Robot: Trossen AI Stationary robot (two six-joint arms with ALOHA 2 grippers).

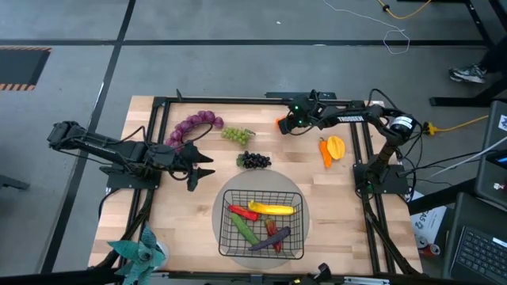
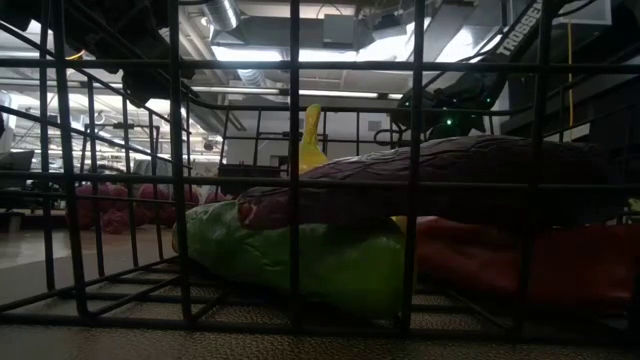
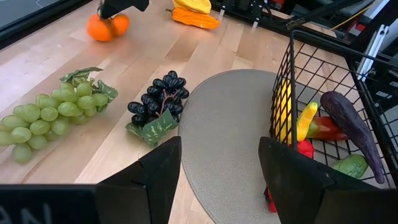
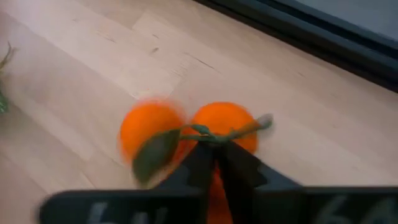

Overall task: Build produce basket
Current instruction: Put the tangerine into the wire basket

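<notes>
Only the right wrist view shows the right claw [image 4: 214,158] pinched shut on the green stem of the 3 orange tangerines [image 4: 186,134], which the high view puts well beyond the black wire-mesh basket [image 1: 226,237], near the wooden surface's [image 1: 333,190] far edge. Inside that basket lie a yellow banana [image 1: 273,209], red chili [image 1: 240,211], green cucumber [image 1: 245,230] and dark eggplant [image 1: 269,239]. The left claw [image 3: 217,165], fingers wide apart and empty, hovers left of the basket, facing the dark grape bunch [image 3: 155,102].

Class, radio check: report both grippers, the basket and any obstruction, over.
Right gripper shut on tangerines, far side. Left gripper open, empty, near dark grapes. Basket holds banana, cucumber, chili, eggplant. Nothing blocking.
</notes>
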